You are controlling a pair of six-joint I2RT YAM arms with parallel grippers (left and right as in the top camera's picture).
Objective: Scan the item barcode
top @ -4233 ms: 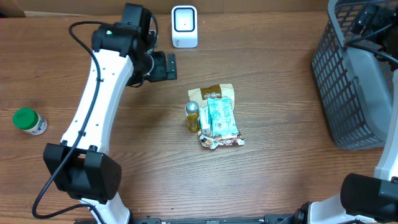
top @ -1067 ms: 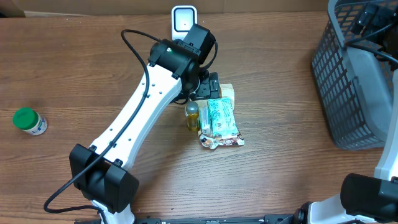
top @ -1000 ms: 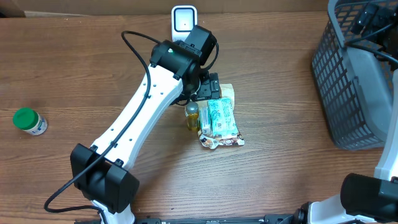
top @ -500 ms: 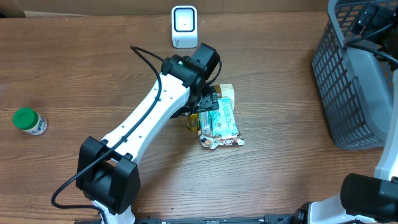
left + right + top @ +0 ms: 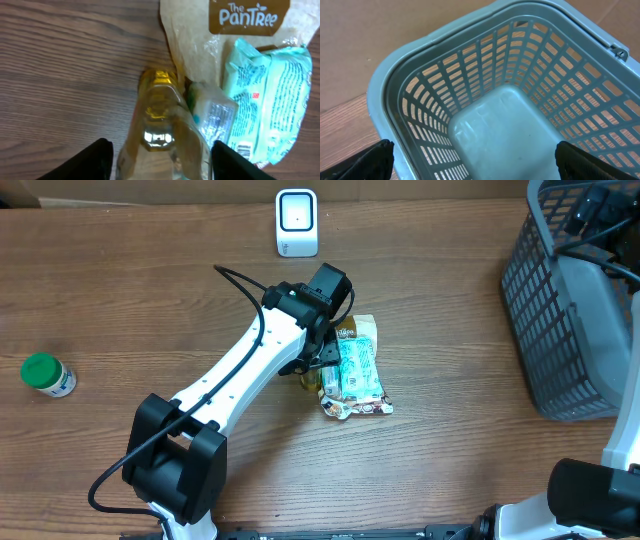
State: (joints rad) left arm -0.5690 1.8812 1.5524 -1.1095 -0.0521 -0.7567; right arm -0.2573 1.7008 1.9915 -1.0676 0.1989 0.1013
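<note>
Left jaws astride yellow bottle (image 5: 160, 140) (gaps either side)

Overhead view bright, even, lit from above; table (image 5: 450, 470) grain crisp, only soft shadow hugging left arm. Left wrist view: bottle (image 5: 160, 115) between fingers (image 5: 95, 162) of left tool (image 5: 161, 161) slightly soft, white glare spot on clear body, cap gleaming; packet (image 5: 250, 50) print ahead of tool readable. Fingers dark, blurred. Right wrist view: basket (image 5: 485, 75) below right tool (image 5: 480, 161) evenly lit, sharp; tool tips black, unfocused at lower corners.
</note>
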